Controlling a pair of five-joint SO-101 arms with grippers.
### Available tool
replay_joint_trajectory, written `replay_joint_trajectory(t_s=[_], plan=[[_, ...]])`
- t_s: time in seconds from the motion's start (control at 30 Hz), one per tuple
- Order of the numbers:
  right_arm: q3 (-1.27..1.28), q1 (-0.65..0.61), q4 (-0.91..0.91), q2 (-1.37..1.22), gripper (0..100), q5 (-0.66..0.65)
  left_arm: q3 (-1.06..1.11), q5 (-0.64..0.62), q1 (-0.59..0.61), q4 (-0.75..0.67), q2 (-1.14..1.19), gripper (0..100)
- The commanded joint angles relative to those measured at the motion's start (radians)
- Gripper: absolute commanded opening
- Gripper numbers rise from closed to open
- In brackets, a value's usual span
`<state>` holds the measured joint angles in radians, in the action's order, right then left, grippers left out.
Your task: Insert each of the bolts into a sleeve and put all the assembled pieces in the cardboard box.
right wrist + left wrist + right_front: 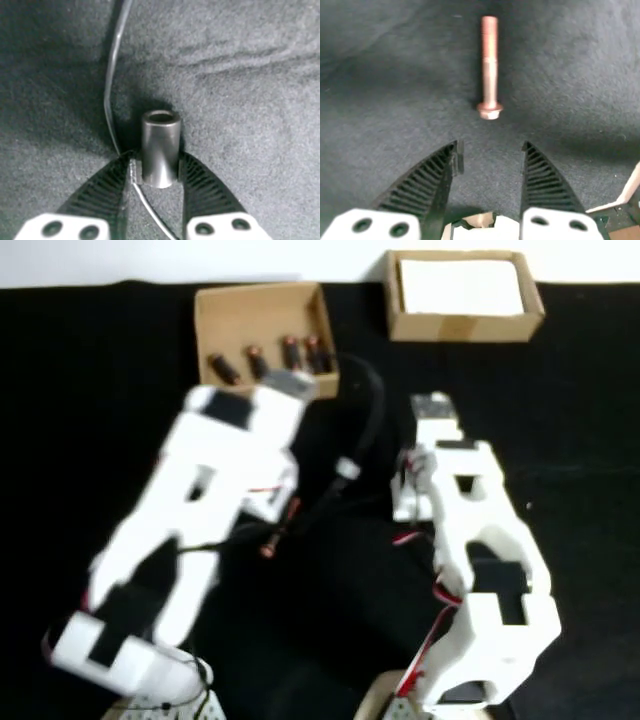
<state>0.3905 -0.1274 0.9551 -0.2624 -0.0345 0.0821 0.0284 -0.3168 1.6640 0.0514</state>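
Observation:
A copper bolt [490,67] lies flat on the black cloth, its flanged head towards my left gripper [490,150]. That gripper is open a short way behind the head, with nothing between its fingers. From above, the same bolt [276,533] shows beside the left arm [190,510]. My right gripper [156,162] is open around a dark metal sleeve [160,145], which stands upright on the cloth with its bore facing up. The cardboard box [205,325] at the back left holds several assembled pieces [270,360].
A second cardboard box [400,325] with a white inside stands at the back right. A black cable [365,430] arcs between the arms, and a thin wire [112,75] runs close past the sleeve. The right arm [480,540] fills the right side.

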Motion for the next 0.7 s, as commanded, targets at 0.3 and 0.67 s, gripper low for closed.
replay_joint_trajectory(t_s=[0.3, 0.67], plan=[[0.001, 0.012, -0.087, 0.016, 4.9, 0.008, -0.053, -0.098, -0.038, -0.135, 0.263, 19], [0.001, 0.012, -0.087, 0.016, 4.9, 0.008, -0.042, -0.098, -0.025, -0.19, 0.302, 1]])
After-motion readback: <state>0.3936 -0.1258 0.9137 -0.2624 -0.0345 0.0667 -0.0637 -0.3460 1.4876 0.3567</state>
